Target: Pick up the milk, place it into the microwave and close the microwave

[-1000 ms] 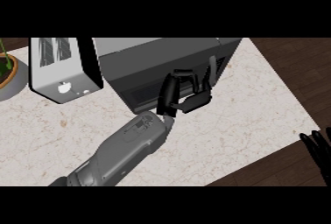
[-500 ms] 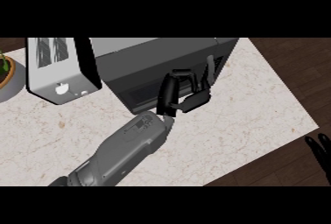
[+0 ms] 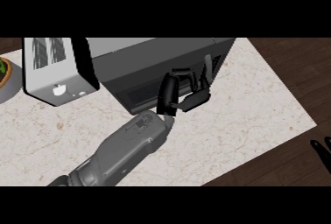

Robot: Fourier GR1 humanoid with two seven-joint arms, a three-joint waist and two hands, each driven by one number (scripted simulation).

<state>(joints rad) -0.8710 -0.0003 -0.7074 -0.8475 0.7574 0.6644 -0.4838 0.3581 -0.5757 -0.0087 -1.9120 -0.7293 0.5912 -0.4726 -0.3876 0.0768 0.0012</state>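
The dark grey microwave [image 3: 155,59] stands at the back of the counter, its front face turned toward me and its door lying flush against the body. My left hand [image 3: 169,89] rests against that front near the right side, fingers bent and curled over to the right, thumb out to the right. No milk carton shows anywhere; the microwave's inside is hidden. My right hand [image 3: 321,149] shows only as fingertips at the right edge, low, beyond the counter.
A silver toaster [image 3: 55,70] stands just left of the microwave. A potted plant [image 3: 5,74] sits at the far left edge. The pale marble counter [image 3: 245,113] ends at the right over a dark wooden floor [image 3: 291,57].
My right hand has sunk lower and further right, so less of it shows. The left hand has stayed against the microwave's front.
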